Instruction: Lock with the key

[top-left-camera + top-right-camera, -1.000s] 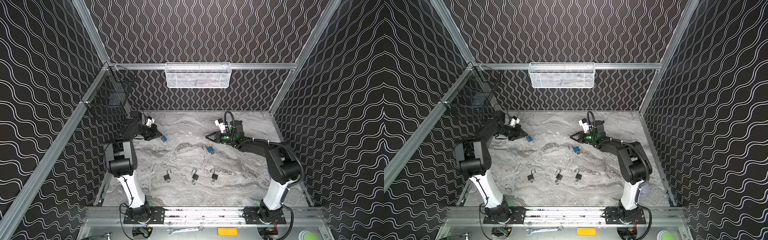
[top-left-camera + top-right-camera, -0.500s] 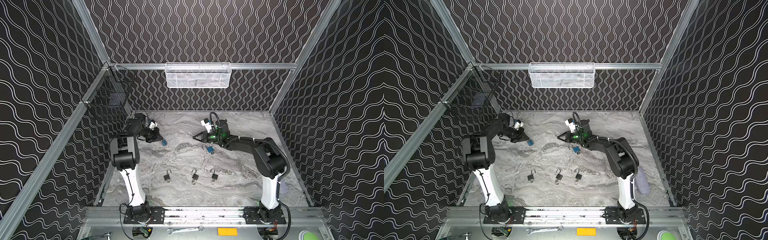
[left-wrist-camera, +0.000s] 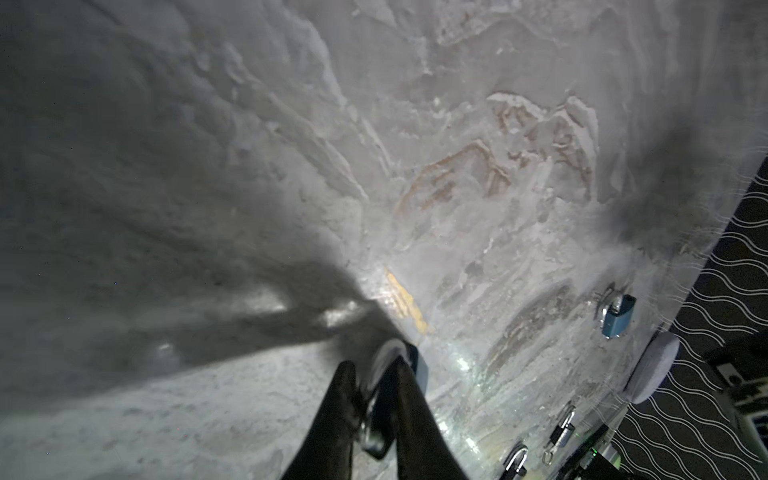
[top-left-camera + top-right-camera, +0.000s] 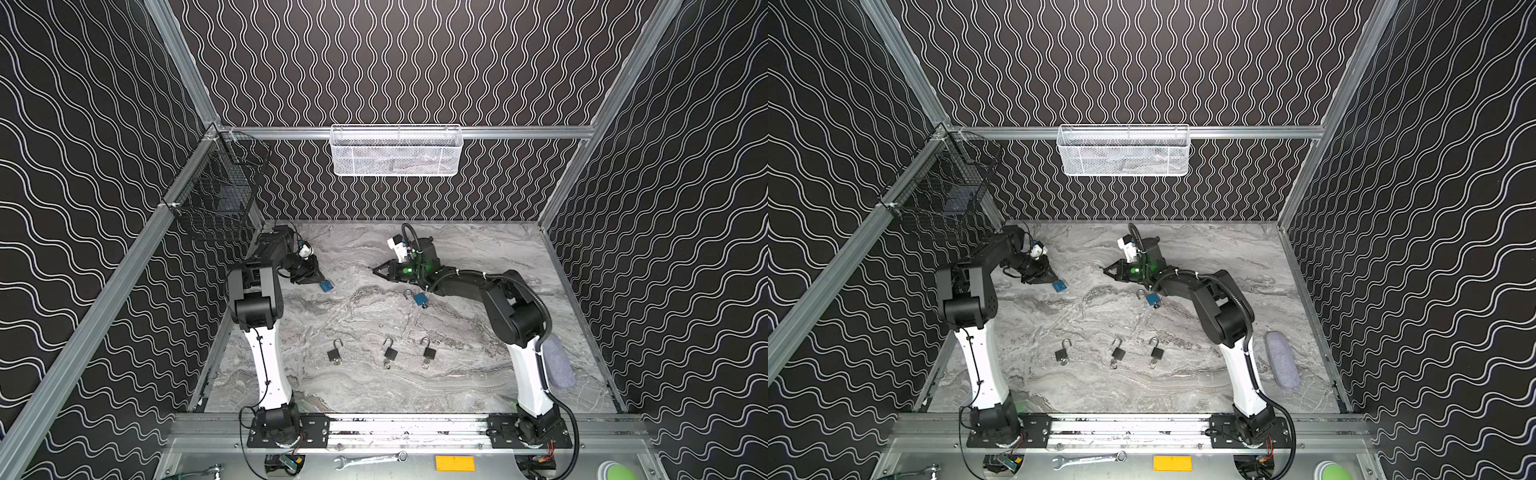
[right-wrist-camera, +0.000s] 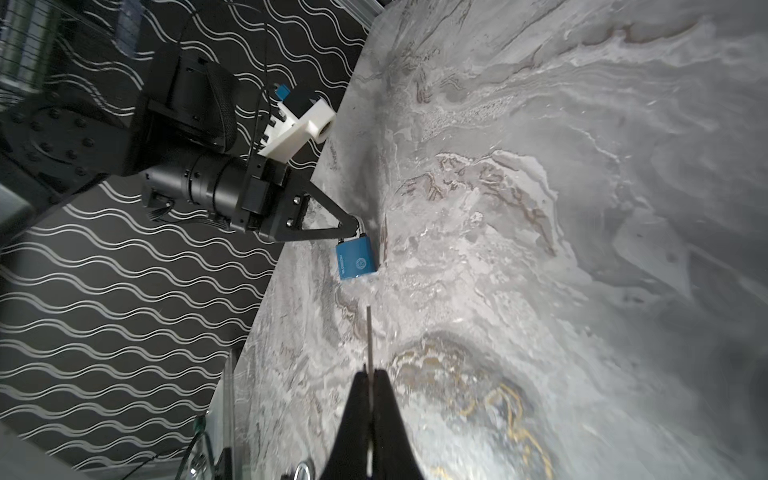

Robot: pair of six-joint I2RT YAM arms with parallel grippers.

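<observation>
Key not in yet: left gripper pinches lock at tabletop back-left, right gripper clamps key, well apart.

**Both arms reaching away from their bases**

The left end effector points down at a blue padlock on the marbled table, its tip touching or just beside the lock. The right end effector, jaws drawn to a point, hovers near mid-table. A second blue padlock lies just beside that arm. Three black padlocks sit in a row nearer the bases.
</observation>
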